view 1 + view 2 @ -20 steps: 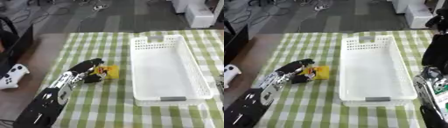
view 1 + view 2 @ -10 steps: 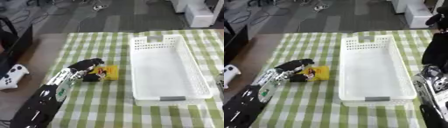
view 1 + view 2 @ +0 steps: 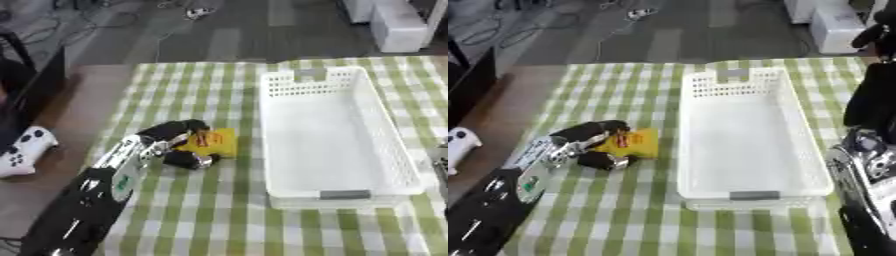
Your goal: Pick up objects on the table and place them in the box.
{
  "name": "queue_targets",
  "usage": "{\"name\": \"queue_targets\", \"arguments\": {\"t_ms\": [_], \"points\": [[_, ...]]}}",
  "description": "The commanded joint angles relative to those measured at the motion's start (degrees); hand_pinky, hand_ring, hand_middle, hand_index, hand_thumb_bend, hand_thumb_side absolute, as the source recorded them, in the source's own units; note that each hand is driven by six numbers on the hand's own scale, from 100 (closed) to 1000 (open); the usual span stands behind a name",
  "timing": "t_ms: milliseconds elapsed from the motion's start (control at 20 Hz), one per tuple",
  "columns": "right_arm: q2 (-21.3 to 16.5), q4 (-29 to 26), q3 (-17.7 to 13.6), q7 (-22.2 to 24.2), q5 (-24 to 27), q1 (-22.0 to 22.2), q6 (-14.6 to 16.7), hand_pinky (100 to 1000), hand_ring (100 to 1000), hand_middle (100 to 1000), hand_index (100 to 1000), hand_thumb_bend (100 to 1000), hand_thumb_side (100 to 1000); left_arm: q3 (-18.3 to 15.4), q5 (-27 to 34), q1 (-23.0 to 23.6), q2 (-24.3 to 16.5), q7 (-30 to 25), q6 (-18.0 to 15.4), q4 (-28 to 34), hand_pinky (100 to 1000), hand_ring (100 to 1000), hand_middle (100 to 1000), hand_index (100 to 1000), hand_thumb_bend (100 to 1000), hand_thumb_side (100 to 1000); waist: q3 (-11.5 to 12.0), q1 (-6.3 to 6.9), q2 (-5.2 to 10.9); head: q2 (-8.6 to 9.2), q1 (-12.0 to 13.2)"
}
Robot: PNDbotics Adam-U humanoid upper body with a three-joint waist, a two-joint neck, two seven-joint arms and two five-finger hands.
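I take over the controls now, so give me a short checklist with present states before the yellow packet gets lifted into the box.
1. Left robot hand on the yellow packet: ok, its fingers curl over the packet's left edge.
2. Packet off the table: not ok, it lies on the checked cloth.
3. White box free to receive: ok, nothing shows inside.
4. Path from packet to box: ok, only bare cloth lies between them.
5. Right robot hand out of the way: ok, beside the box's right wall, fingers not readable.
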State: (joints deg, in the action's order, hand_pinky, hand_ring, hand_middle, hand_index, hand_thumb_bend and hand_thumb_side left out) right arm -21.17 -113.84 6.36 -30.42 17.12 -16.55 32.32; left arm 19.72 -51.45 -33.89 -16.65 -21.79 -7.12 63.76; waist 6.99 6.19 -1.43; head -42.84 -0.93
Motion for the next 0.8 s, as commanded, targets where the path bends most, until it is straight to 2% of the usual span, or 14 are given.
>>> {"name": "queue_targets", "arguments": {"t_ms": [50,800], "points": [[-0.5,-0.8,-0.2,-0.7,0.0,-1.2,0.4,325,507,539,638,100,796,-0.4,0.2,-1.0,-0.9,0.0,-0.6,0.3,1000,1000,1000,1000,380,866,-0.1,-0.26,0.49,-0.23,0.3],[-0.3,-0.8,-0.2,-0.9,0.0,-1.6,0.4,325,507,538,638,100,796,-1.2,-2.2,-0.9,-0.6,2.5,-1.5,-3.1,1000,1000,1000,998,383,841,-0.4,-0.40,0.23,-1.02,1.0]]}}
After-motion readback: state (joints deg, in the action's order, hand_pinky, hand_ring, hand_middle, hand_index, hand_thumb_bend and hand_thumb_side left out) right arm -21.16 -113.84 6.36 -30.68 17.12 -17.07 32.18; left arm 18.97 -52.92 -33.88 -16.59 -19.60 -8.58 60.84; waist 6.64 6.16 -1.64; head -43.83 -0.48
